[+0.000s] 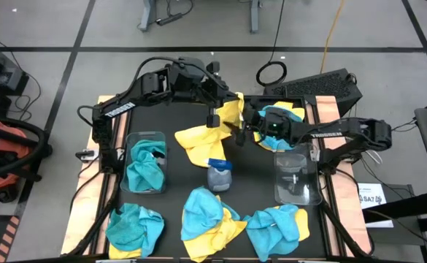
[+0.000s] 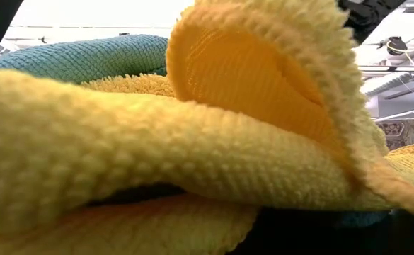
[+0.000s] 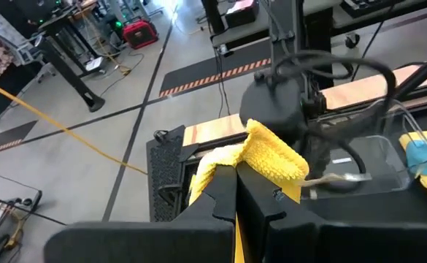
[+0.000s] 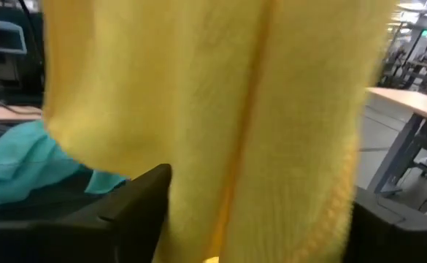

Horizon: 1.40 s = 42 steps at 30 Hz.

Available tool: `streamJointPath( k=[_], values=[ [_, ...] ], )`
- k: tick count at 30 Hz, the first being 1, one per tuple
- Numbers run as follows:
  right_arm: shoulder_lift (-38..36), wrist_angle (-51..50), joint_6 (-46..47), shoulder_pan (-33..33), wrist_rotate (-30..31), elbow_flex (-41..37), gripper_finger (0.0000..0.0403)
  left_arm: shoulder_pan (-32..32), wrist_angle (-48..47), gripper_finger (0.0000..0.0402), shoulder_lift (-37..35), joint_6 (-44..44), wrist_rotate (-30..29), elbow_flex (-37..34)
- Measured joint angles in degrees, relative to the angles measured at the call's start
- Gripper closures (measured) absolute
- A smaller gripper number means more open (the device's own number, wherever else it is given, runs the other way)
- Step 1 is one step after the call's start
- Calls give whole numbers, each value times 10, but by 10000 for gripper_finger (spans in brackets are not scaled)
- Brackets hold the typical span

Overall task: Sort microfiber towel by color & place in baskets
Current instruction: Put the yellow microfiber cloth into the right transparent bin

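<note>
A yellow microfiber towel lies mid-table, and another hangs in the air above its far side. My left gripper is shut on the hanging towel. My right gripper is open beside it, and in the right wrist view its fingers stand on either side of the hanging yellow cloth; whether they touch it I cannot tell. The left clear basket holds a teal towel. The right clear basket shows no towel inside. More teal and yellow towels lie along the near edge. My left gripper pinches the hanging yellow towel between its two fingers at a bunched fold of its upper end. A tuft of cloth stands out past the fingertips. That end is lifted, and the towel's other end hangs in the air.
A grey spray bottle with a blue top stands mid-table between the baskets. Teal towels lie at the near left and near right. A teal and yellow heap sits under my right arm. Yellow cloth fills the low view.
</note>
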Motion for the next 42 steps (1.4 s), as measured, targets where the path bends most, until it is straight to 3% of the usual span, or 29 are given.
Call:
streamJointPath(
  k=[4, 10, 12, 18, 24, 29, 35, 42],
  values=[
    [18, -1, -1, 0, 6, 13, 183, -3, -14, 402, 0, 0, 0, 0],
    [0, -7, -26, 0, 16, 14, 358, -7, -74, 402, 0, 0, -30, 0],
    [-17, -12, -42, 1, 17, 14, 389, -8, -103, 402, 0, 0, -37, 0],
    [-90, -45, -61, 1, 49, 14, 399, -10, -189, 402, 0, -23, -80, 0],
    [-181, -106, -62, 2, 22, 14, 400, -9, -242, 402, 0, -47, -182, -3],
    [-254, -169, -47, 2, 12, 14, 401, -1, -262, 391, 0, -84, -194, -3],
    [-334, -226, -24, 2, 2, 14, 402, -1, -280, 333, 0, -90, -196, -3],
    [-407, -324, 12, 2, -21, 18, 402, -1, -283, 234, 0, -91, -196, -3]
  ],
)
